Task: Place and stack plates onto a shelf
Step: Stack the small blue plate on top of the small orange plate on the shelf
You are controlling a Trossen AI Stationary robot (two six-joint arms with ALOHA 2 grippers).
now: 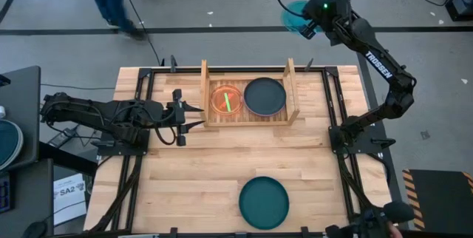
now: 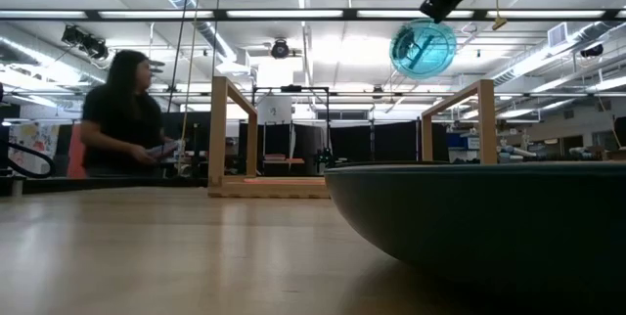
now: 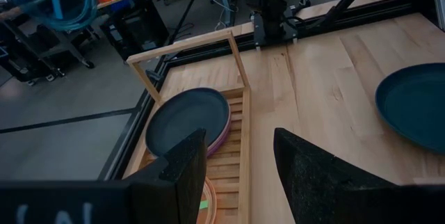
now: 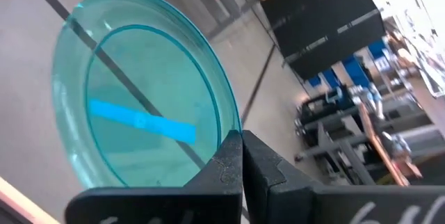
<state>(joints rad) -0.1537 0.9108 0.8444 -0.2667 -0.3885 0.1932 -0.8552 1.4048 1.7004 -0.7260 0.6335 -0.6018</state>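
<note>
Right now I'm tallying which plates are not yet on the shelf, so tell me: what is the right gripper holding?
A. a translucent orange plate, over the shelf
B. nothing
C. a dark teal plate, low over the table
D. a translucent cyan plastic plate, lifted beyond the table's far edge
D: the right gripper is shut on the rim of the translucent cyan plastic plate, held high beyond the table's far edge.

The pale butcher-block wooden bench (image 1: 192, 171) carries a low slatted wooden shelf (image 1: 251, 116) at its far middle. Well apart from the shelf, at the near edge, lies a round dark teal plastic plate (image 1: 264, 202).
</note>
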